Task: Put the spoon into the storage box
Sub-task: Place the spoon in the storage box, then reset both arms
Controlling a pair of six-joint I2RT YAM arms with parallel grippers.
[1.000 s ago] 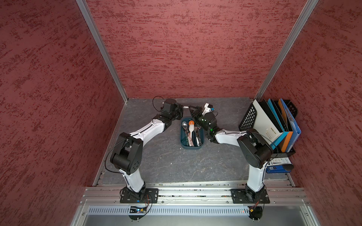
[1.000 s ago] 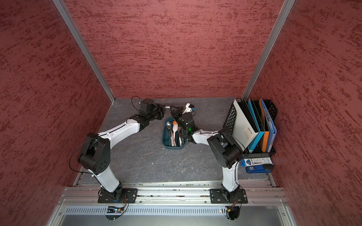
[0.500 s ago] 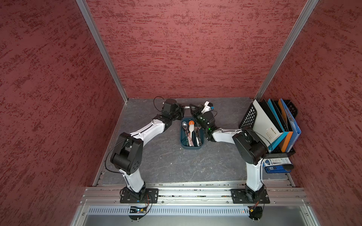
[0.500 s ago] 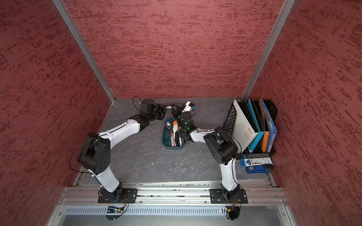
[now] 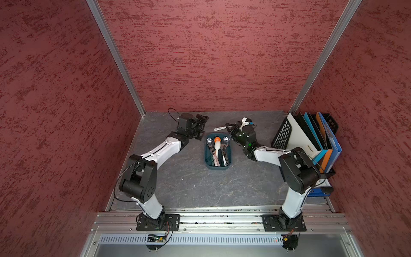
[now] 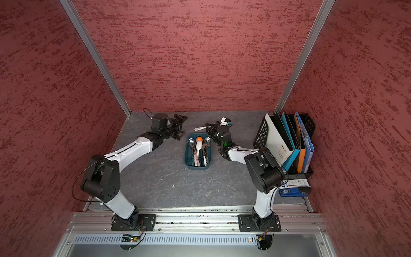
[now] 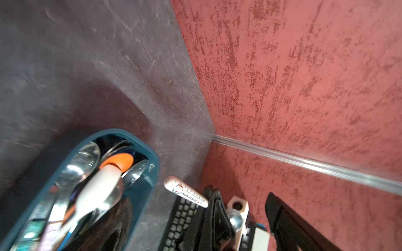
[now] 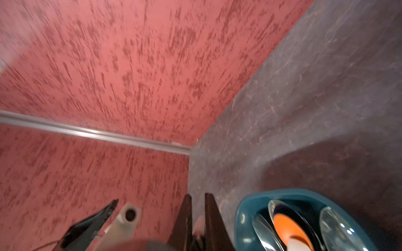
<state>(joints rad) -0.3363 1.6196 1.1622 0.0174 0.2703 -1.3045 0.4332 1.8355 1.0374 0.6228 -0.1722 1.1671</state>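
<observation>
I see my right pincer [image 5: 228,129] pinching the white spoon [image 5: 219,128] just above the teal box [image 5: 218,167], mid-frame, outside it. My left pincer [image 5: 203,125] is spread wide near the box's upper left.

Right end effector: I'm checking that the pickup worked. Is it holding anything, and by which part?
The right end effector is shut on the spoon, gripping its white handle; the handle's tip sticks out free.

White links [image 5: 164,150], black joints [image 5: 139,180], thin black cables [image 5: 117,189]; left claw [image 5: 203,125], right claw [image 5: 228,128] black.
</observation>
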